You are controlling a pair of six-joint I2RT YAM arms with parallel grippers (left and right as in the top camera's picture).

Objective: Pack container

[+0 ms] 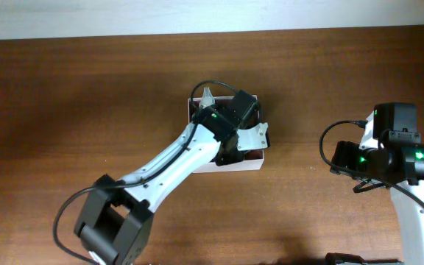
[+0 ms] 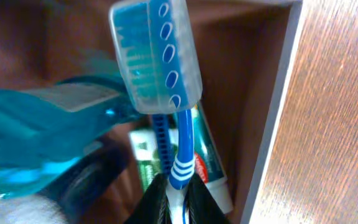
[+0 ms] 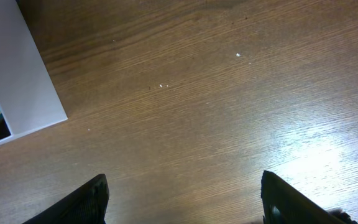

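left end effector [image 2: 178, 203] clamped on toothbrush [image 2: 157, 56] over container [image 2: 275, 112] | right end effector [image 3: 185, 202] apart

The toothbrush [image 2: 180, 140] has a blue handle with white stripes, and a clear cap [image 2: 156, 56] with blue oval marks over teal bristles. To its left is a translucent teal thing [image 2: 36, 137]. The half-hidden tube [image 2: 211, 163] seems green, white and red. The container [image 2: 277, 124] has white walls and a brownish floor. The table [image 2: 334, 124] shows brown wood grain.

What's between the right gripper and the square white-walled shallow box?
Just bare brown wooden table with tiny white specks, from the right gripper to the box, seen in the right wrist view.
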